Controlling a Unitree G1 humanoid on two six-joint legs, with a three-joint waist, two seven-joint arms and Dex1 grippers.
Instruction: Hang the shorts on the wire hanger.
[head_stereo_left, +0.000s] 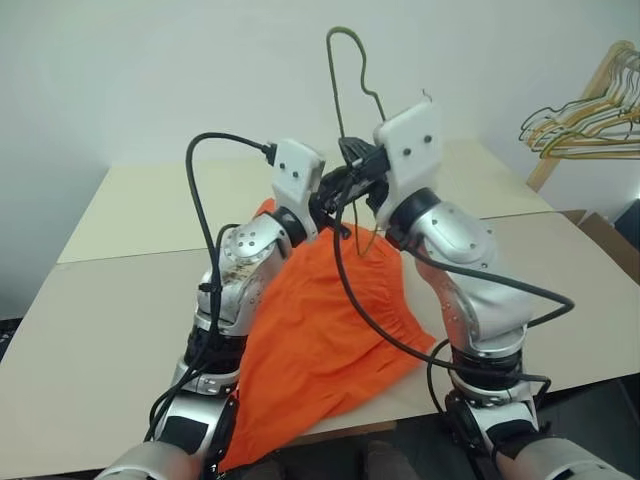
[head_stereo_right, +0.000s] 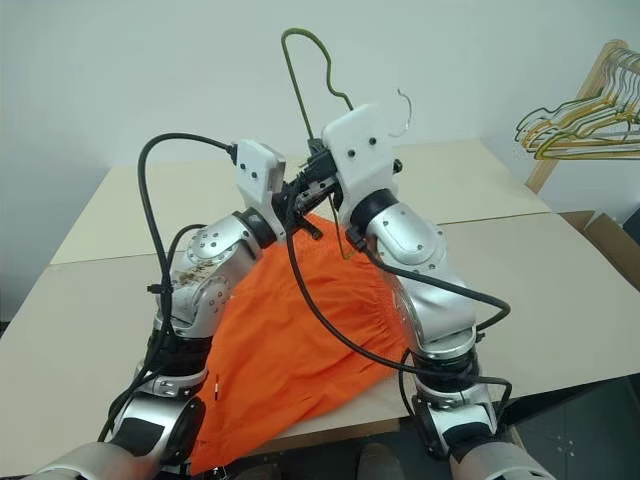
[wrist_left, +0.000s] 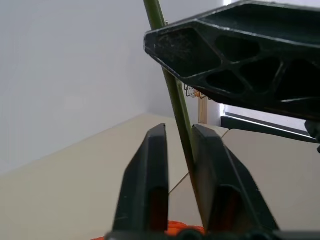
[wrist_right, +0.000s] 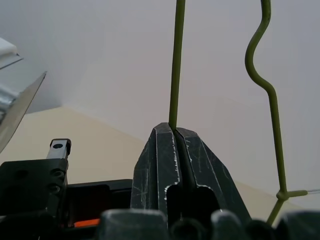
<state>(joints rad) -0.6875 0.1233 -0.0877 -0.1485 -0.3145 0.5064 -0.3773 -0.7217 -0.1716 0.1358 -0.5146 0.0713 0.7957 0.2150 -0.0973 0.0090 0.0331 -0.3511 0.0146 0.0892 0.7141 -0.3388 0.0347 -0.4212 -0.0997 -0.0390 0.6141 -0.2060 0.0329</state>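
Observation:
The wire hanger (head_stereo_left: 343, 28) stands upright above the table, one shoulder end topmost, its hook out to the right. My right gripper (wrist_right: 173, 129) is shut on its thin olive wire (wrist_right: 176, 60). My left gripper (wrist_left: 179, 135) meets the right one from the left, its two fingers drawn close around the same wire (wrist_left: 172, 85), which lies against one finger. The orange shorts (head_stereo_left: 310, 340) lie below the two grippers, spread down across the table and droop over its front edge. The hanger's lower end shows in front of the shorts.
A bunch of coloured hangers (head_stereo_left: 590, 125) hangs on a wooden rail at the far right. The beige table (head_stereo_left: 100, 330) joins a second one (head_stereo_left: 150, 210) behind it, against a white wall. A cardboard box (head_stereo_left: 610, 240) stands to the right of the table.

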